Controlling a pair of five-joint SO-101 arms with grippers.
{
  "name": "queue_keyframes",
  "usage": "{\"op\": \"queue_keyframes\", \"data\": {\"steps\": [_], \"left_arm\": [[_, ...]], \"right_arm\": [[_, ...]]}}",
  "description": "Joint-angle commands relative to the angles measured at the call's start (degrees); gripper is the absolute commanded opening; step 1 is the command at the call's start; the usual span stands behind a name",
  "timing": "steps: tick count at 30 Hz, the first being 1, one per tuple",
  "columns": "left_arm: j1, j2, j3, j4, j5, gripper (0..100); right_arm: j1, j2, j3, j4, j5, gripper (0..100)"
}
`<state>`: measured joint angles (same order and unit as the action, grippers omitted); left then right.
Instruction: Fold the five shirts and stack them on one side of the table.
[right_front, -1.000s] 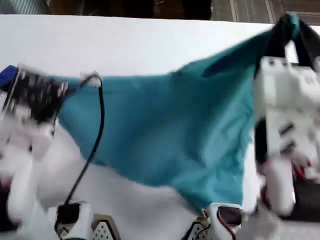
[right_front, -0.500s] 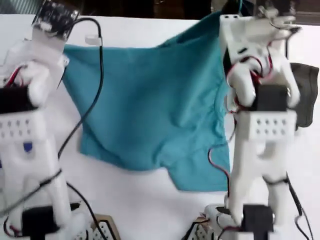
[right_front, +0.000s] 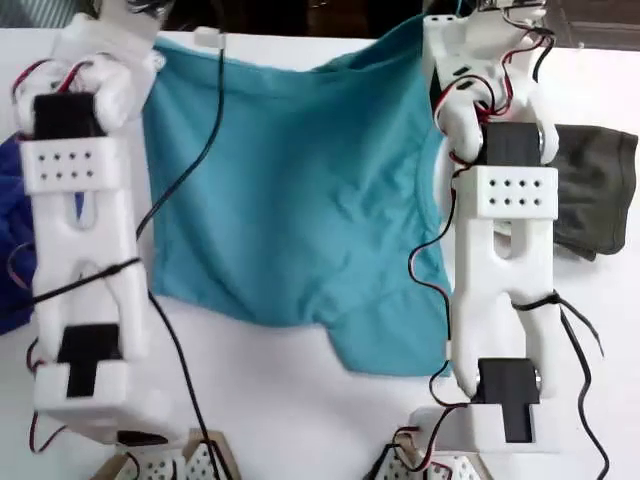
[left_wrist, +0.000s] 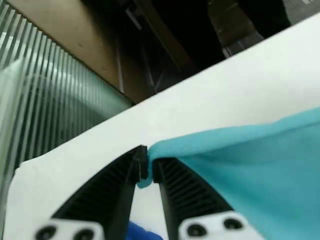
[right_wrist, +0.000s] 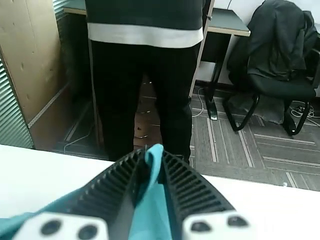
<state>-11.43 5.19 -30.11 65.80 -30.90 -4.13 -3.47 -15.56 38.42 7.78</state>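
Left claw (left_wrist: 148, 165): pressed together on one corner of the teal shirt (right_front: 300, 200), at the far edge of the bench (right_front: 300, 430).
Right claw (right_wrist: 153, 157): pinching the opposite corner, equally far out.
Teal shirt: held edge strung side to side between the claws; body trails toward the arm bases.
Neighbours: blue shirt (right_front: 12, 230) by the left arm, dark olive shirt (right_front: 590, 190) by the right.
Judgement: the cloth lies nearward of both claws, so an even lowering should flatten it.

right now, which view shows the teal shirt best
The high view: the teal shirt is spread wide over the table, most of its outline visible. The left wrist view shows one corner pinched in the left fingers; the right wrist view shows another bunched in the right fingers.
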Motion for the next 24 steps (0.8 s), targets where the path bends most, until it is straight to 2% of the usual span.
{"op": "queue_keyframes", "data": {"steps": [1, 8, 15, 20, 24], "left_arm": [[1.0, 0.1, -8.1, 7.6, 0.4, 3], [0.6, -0.3, -17.8, 22.6, 0.1, 3], [0.6, -0.4, -26.5, 36.6, 0.4, 3], [-2.6, -5.0, -23.9, 36.7, 1.0, 3], [-4.1, -15.3, -11.4, 36.6, 0.9, 3]], "right_arm": [[-0.1, -2.1, -5.9, 5.3, -0.1, 1.9], [-0.4, -8.8, -11.6, 16.0, -0.1, 1.9], [-0.2, -16.7, -12.1, 22.5, -0.1, 1.9], [0.4, -24.2, -12.1, 23.7, -0.5, 1.9], [4.9, -29.8, -12.1, 23.3, -0.6, 1.9]]}}
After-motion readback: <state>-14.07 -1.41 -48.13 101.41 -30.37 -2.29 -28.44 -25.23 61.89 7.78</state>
